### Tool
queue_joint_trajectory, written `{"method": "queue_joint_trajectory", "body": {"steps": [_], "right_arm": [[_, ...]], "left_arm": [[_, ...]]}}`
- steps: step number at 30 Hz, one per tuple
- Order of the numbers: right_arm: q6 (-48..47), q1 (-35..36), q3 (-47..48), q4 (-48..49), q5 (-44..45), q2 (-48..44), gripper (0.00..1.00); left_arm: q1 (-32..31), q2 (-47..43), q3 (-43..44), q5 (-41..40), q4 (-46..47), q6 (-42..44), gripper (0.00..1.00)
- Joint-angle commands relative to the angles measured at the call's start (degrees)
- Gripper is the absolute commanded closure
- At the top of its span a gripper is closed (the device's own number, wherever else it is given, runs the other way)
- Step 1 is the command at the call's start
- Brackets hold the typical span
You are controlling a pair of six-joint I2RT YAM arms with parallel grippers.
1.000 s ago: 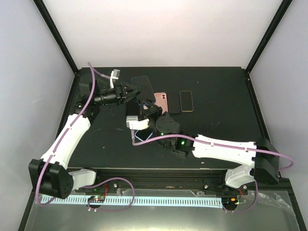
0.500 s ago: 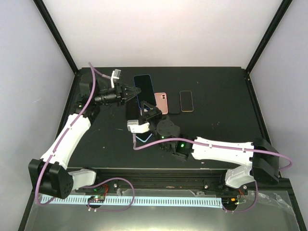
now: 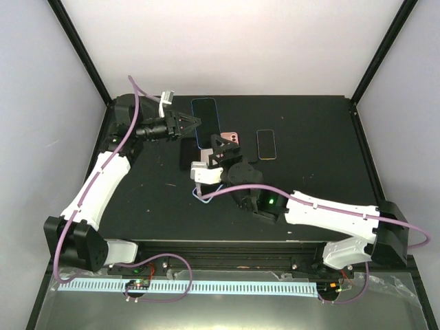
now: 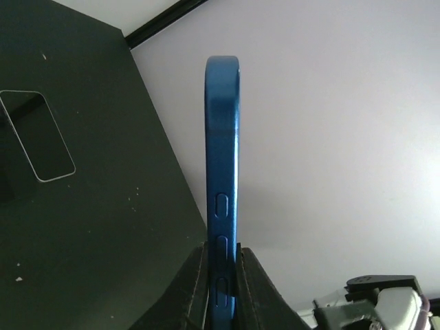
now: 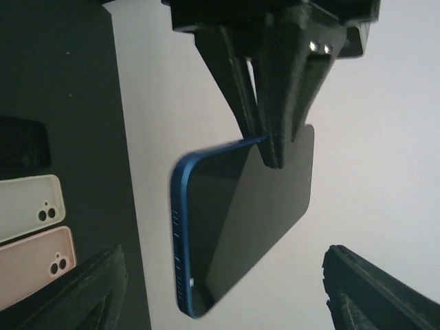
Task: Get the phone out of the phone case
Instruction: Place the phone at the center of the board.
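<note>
Slippage is your risk: the left pincer (image 3: 196, 122) is clamped on the blue phone (image 3: 205, 113) by a narrow bite at its edge, holding it in the air toward eleven o'clock over the table (image 3: 309, 179). Your right pincer (image 3: 223, 142) stands apart near it, supporting nothing, so a jolt could drop the phone.
</note>
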Motion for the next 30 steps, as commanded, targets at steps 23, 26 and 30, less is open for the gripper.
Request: {"method": "queue_joint_trajectory", "body": {"steps": [23,26,30], "right_arm": [[77.0,-33.5,24.4,-36.4,-72.3,-6.4,0.27],[82.1,-34.8,24.4,-33.7,-77.1,-5.3,0.29],[87.4,-35.1,24.2,-30.2,-82.2,-3.7,0.31]], "left_arm": [[-1.0,-5.5,-7.3,4.3,44.8,-10.3,0.98],[-1.9,-6.9,-7.4,4.2,45.4,-10.0,0.98],[-2.9,-8.3,-7.5,3.6,45.8,-9.7,0.98]]}}
